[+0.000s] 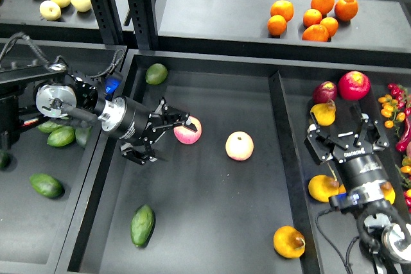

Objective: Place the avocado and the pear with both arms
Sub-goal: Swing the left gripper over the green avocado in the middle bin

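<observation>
The avocado point(142, 225), dark green and elongated, lies at the front left of the middle tray point(212, 88). The pear point(289, 242), yellow-orange with a brownish stem end, lies at the front right of the same tray. My left gripper point(167, 138) is open and empty, just left of a pink apple point(187, 130), well above the avocado in the view. My right gripper point(345, 134) is open and empty over the right tray point(297, 178), beyond the divider wall from the pear.
A second pink-yellow apple point(239, 145) and a rounder dark green avocado point(156, 73) lie in the middle tray. Several green avocados point(46, 185) fill the left tray. Yellow pears point(323, 112) and red fruit point(354, 85) lie in the right tray. Oranges point(313, 17) sit on the back shelf.
</observation>
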### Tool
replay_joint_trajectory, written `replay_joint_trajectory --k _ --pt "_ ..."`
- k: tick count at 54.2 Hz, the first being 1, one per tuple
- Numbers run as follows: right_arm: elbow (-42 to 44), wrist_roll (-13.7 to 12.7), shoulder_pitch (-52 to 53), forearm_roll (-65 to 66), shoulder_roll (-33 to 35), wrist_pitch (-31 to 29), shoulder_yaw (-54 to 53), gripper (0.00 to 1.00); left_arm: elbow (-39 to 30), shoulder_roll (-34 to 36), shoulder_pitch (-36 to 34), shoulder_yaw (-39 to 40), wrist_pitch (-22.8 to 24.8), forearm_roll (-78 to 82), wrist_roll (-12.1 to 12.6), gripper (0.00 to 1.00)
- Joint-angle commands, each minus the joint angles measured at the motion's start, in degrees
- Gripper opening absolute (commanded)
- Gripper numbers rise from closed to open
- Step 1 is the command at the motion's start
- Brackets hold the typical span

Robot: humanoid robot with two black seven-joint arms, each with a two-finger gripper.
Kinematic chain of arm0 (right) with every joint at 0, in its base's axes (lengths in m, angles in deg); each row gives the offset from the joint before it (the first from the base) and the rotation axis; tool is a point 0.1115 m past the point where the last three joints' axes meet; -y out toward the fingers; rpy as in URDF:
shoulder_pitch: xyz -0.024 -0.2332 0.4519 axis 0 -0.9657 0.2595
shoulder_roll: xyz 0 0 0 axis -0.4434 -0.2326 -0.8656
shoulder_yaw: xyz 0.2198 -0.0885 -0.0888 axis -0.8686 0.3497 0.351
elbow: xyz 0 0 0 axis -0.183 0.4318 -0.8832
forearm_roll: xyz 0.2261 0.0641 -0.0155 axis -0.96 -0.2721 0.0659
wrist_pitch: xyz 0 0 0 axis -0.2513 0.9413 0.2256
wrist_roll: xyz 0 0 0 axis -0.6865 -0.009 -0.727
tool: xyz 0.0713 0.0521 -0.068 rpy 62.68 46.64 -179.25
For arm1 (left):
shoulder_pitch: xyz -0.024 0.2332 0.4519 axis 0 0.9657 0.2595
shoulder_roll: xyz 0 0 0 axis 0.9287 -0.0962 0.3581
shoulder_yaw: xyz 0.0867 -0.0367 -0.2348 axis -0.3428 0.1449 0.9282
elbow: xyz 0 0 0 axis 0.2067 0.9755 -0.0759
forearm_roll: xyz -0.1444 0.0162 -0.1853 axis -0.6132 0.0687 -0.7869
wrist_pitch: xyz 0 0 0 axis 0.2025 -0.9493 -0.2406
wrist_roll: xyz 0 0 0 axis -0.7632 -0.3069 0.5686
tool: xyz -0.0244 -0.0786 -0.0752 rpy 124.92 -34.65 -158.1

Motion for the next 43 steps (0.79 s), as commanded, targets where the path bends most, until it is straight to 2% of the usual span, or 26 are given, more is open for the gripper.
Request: replay_joint_trajectory --k 1,22,33,43 --pt "-0.01 0.02 1.45 0.08 0.0 1.27 0.01 1.0 2.46 -2.31 -0.59 -1.74 -0.01 6.38 0.0 1.0" --pt "0.61 0.11 5.84 0.26 0.0 3.29 -0.16 1.0 5.62 -7.49 -0.94 -12.99 -0.01 13.24 0.0 1.0" --pt "0.78 -0.07 5.93 0.26 0.0 3.29 -0.16 1.0 6.85 -10.66 -0.24 -14.31 -0.01 17.19 0.0 1.0" --pt "0.96 -0.07 6.37 0.26 0.0 3.2 -0.16 1.0 8.61 -14.52 0.28 -19.67 -0.01 17.63 0.0 1.0"
